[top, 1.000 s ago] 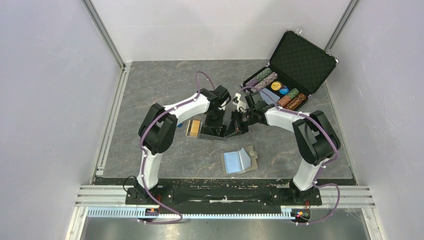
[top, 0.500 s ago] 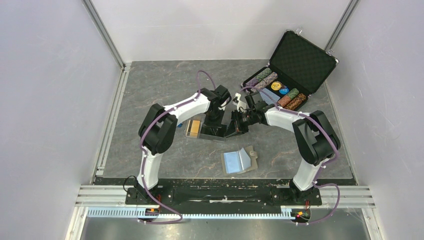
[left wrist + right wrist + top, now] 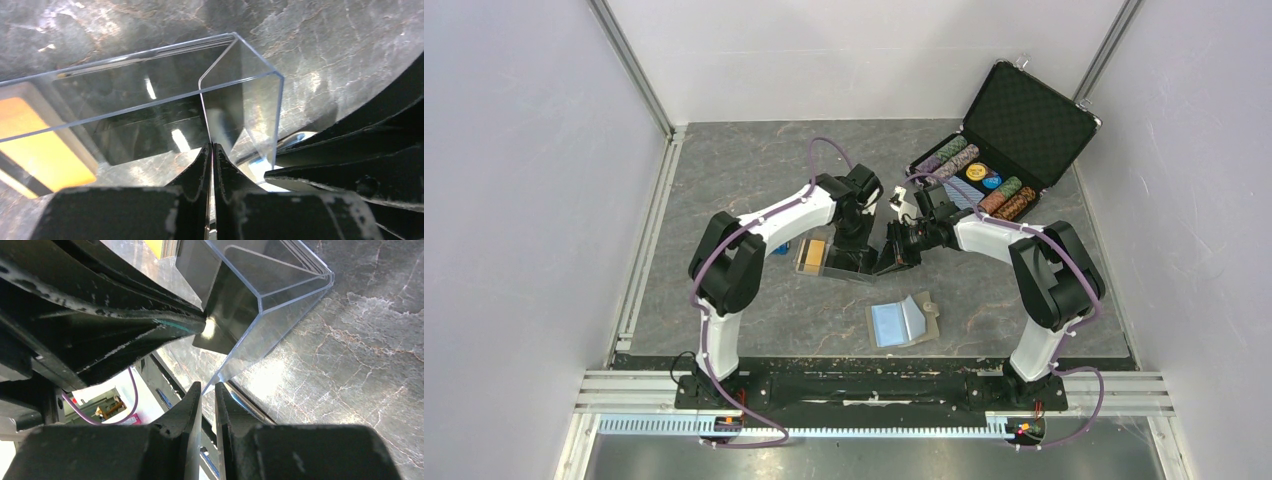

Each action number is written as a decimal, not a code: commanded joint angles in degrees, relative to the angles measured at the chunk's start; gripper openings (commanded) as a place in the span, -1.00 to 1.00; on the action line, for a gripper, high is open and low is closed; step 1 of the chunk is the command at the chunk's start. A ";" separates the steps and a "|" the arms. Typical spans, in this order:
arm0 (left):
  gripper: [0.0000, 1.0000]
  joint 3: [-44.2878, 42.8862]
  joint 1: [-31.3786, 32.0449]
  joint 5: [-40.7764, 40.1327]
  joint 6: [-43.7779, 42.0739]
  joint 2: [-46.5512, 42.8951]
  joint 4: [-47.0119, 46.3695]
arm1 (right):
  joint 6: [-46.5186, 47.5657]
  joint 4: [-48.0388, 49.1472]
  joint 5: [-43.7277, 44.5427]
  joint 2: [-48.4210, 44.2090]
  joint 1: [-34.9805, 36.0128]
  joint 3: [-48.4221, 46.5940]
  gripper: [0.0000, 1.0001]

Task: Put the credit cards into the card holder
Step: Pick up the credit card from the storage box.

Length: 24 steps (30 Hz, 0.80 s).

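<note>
The clear tray's wall is being gripped by the right gripper. The left gripper is being held shut at its edge, on what cannot be told. The credit cards are lying in it, well apart from the open card holder. Tipping risks spilling them.

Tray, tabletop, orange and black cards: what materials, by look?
Tray: clear rigid plastic, probably acrylic; see-through walls, glossy edges.
Tabletop: grey veined stone look, maybe laminate; satin glare.
Orange card: thin smooth plastic, likely.
Black card: glossy plastic, likely; dark reflective face.
</note>
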State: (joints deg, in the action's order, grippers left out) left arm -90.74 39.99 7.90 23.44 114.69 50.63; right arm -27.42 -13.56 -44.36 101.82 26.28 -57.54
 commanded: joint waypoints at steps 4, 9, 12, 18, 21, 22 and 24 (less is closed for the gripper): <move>-0.59 0.83 -0.26 4.07 2.63 -0.59 -4.24 | 1.37 0.59 -0.55 -1.14 0.65 0.68 -0.71; 0.01 0.14 -0.25 -0.57 1.33 0.08 -0.93 | 1.27 0.53 -0.57 -1.10 0.57 0.66 -0.71; 0.14 0.35 -0.26 -2.64 1.31 -0.56 -0.53 | 1.28 0.52 -0.55 -1.00 0.65 0.59 -0.70; 0.00 -0.79 -0.31 -4.84 0.34 0.33 0.78 | 1.24 0.47 -0.64 -0.84 0.58 0.58 -0.70; -0.09 -1.21 -0.29 -4.08 0.08 2.08 0.79 | 1.32 0.48 -0.73 -0.83 0.60 0.59 -0.70; -0.07 -1.24 -0.26 -4.39 0.04 2.59 0.79 | 1.32 0.54 -0.73 -0.83 0.61 0.59 -0.71; 0.11 -1.44 -0.28 -5.56 -0.10 3.73 1.57 | 1.35 0.52 -0.75 -0.75 0.57 0.59 -0.70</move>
State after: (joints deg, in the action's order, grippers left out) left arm -90.17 39.68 4.54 24.51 115.52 50.92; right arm -27.42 -13.54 -44.47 101.82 26.28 -57.52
